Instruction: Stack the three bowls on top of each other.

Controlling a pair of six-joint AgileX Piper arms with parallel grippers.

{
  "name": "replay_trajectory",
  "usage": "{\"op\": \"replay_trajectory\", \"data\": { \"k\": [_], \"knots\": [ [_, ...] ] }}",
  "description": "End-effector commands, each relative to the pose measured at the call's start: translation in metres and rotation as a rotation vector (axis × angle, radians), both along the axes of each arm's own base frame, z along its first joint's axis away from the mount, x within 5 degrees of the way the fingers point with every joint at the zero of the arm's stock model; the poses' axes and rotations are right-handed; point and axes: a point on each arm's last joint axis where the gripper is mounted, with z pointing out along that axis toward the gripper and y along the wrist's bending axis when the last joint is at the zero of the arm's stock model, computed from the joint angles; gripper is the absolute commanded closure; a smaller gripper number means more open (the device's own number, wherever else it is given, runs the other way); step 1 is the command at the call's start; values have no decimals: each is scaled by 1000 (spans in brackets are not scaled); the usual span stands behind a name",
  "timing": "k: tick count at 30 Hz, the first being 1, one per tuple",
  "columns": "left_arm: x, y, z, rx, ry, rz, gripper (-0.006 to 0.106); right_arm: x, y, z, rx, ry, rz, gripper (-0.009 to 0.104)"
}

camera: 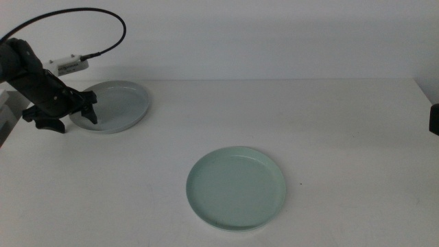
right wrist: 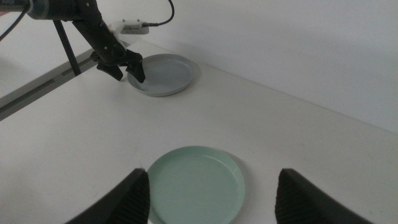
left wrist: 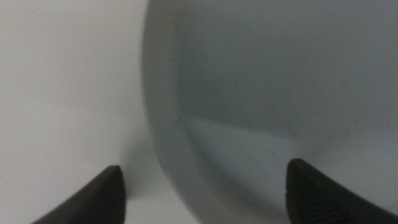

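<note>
At the table's (camera: 206, 137) far left, the left gripper (camera: 77, 118) hangs over the near-left rim of the grey bowl (camera: 120, 104). Its jaws are spread wide and straddle that rim, one outside the bowl over the bare table and one over the inside, holding nothing. In the left wrist view the rim (left wrist: 163, 124) curves between the two dark jaws. Toward the middle, nearer the front edge, the green bowl (camera: 236, 186) sits flat and alone, well apart from the grey one. That makes two bowls in sight, one of each colour. The right gripper (right wrist: 208, 196) waits off to the right, its jaws half open and empty, the green bowl below them.
</note>
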Motion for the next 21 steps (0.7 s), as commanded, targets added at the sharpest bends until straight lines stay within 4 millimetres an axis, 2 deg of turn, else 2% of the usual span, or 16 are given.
{"op": "replay_trajectory", "data": {
  "k": [1,4,10,13,15,21],
  "knots": [
    [5,1,38,5,-126,13,31,1,0,12,36,-73,-9,41],
    [6,0,36,-11,-123,19,51,1,0,12,36,-73,-9,41],
    [6,-3,37,-54,-133,27,106,1,0,12,36,-73,-9,41],
    [4,-4,46,-40,-148,2,105,1,0,12,36,-73,-9,41],
    [1,-5,58,-33,-164,-17,105,1,0,12,36,-73,-9,41],
    [-26,-10,118,-14,-247,-50,105,1,0,12,36,-73,-9,41]
  ]
}}
